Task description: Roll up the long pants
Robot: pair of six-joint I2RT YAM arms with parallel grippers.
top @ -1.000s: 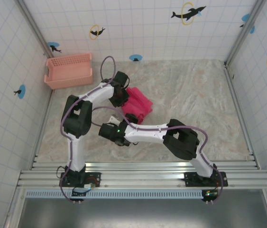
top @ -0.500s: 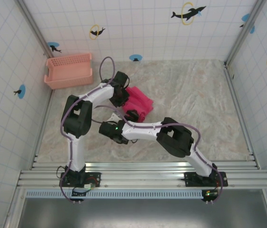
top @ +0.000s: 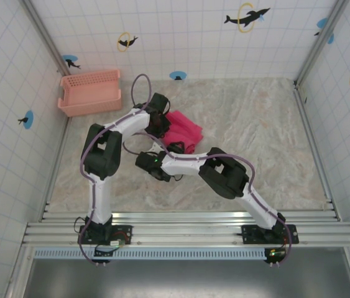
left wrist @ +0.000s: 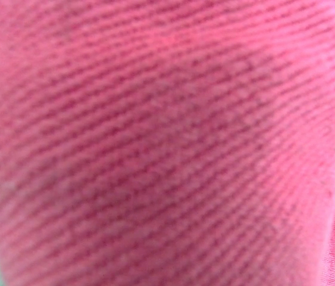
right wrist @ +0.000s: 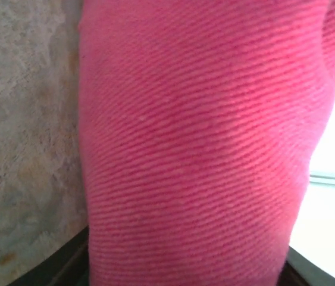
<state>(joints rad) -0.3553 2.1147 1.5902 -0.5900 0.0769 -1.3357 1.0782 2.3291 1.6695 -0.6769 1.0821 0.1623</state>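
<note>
1. We find the long pants [top: 186,131] bunched into a thick bundle on the table [top: 262,143], left of centre. We judge the rolling mostly done.
2. The left gripper [top: 161,128] sits at the bundle's left edge and the right gripper [top: 176,149] at its near edge. Cloth hides the jaws, so we cannot tell their state.
3. The basket [top: 91,93] stands well apart. The arms crowd each other.

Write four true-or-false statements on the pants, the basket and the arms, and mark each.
1. The long pants lie on the table, outside the basket. True.
2. The basket stands at the table's far right corner. False: it is at the far left corner.
3. The pants are spread flat, legs stretched out. False: they are a compact bundle.
4. The left arm and the right arm both reach to the pants. True.
</note>
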